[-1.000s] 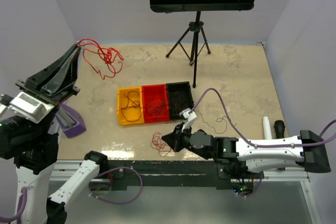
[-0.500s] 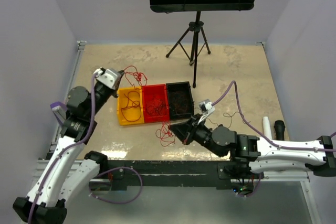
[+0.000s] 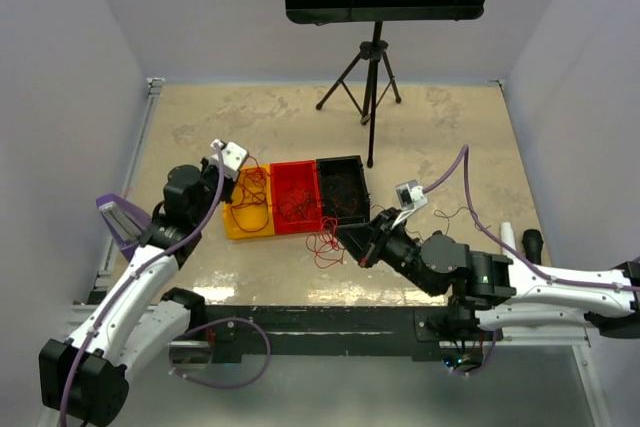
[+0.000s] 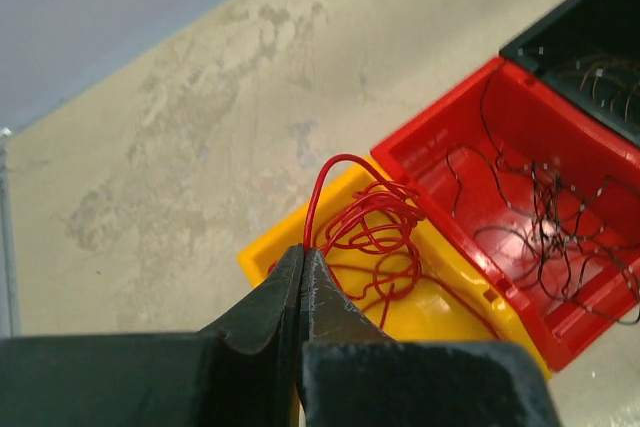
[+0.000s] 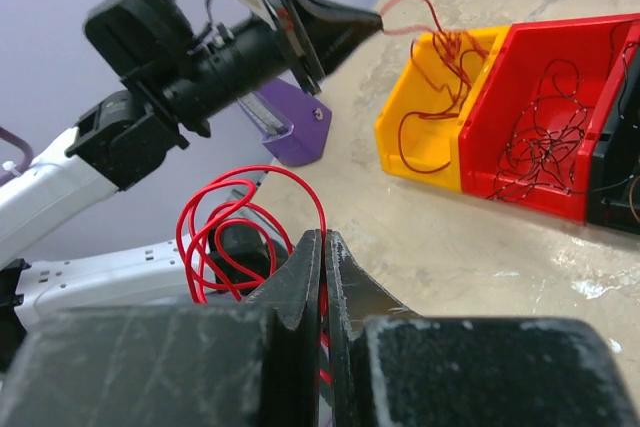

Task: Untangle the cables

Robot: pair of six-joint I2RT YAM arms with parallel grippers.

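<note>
Left gripper (image 4: 302, 252) is pinched shut on a red cable (image 4: 380, 222) trailing ahead into the yellow bin (image 4: 258, 253). Right gripper (image 5: 322, 242) clamps another red loop (image 5: 200, 237) — both above a mottled beige tabletop (image 3: 450, 137), lilac walls (image 3: 60, 67) around.

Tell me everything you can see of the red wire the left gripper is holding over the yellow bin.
The red wire is thin, glossy and curly, apparently plastic-coated. It is pinched in the shut tips of the left gripper. From there it arches up, then bunches into several loose loops that hang into the yellow bin. Its lower strands lie on the bin's floor and cross its rim. It looks slack, not taut. Whether it links to other wires cannot be told.
</note>
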